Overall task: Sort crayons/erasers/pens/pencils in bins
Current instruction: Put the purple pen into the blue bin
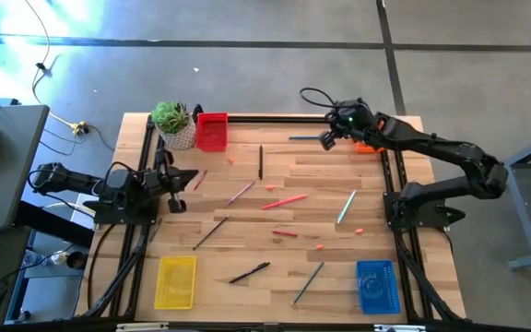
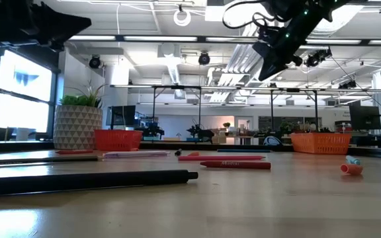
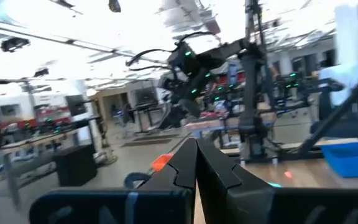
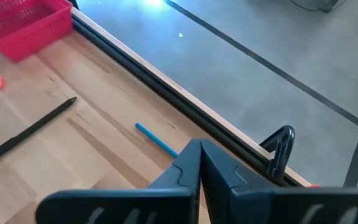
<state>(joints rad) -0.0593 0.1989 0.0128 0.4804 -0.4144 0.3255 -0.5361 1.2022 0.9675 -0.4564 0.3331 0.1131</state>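
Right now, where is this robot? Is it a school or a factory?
Probably neither: it looks like a robotics lab or workshop. The low view shows a big open room with ceiling lights and more metal-framed benches behind the wooden table, plus a monitor at the side.

Your right gripper (image 1: pixel 326 139), fingers pressed together, hangs above the far edge with the orange bin (image 1: pixel 367 145) just behind it and the red bin (image 1: pixel 212 131) well off to its side. The yellow bin (image 1: pixel 175 281) and blue bin (image 1: pixel 377 286) sit at the near corners, far from it. Short red-orange crayons (image 1: pixel 285 233) lie scattered mid-table, well clear of that gripper.
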